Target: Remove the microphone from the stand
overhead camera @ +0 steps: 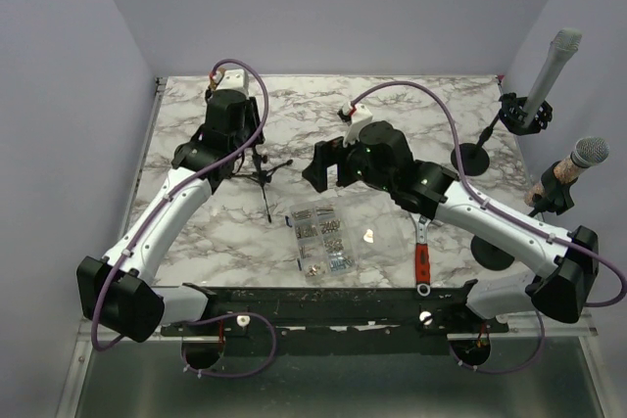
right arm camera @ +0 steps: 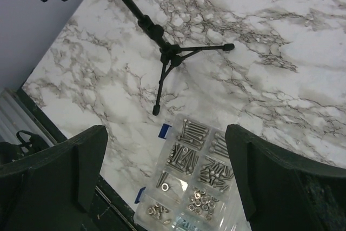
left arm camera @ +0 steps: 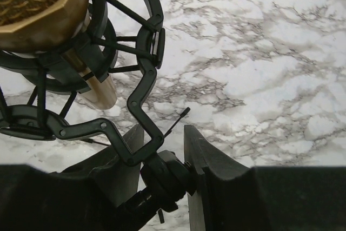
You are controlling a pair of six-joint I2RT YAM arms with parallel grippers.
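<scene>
Marble-patterned table (overhead camera: 392,115) with a tripod stand (overhead camera: 265,179), a clear box of screws (overhead camera: 323,239), a red-handled wrench (overhead camera: 423,263), two round-based stands (overhead camera: 471,158).

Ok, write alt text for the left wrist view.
The left gripper is shut on the black stand just below a shock mount that cradles a gold microphone, seen close at upper left. White marble table with grey veins fills the rest.
</scene>
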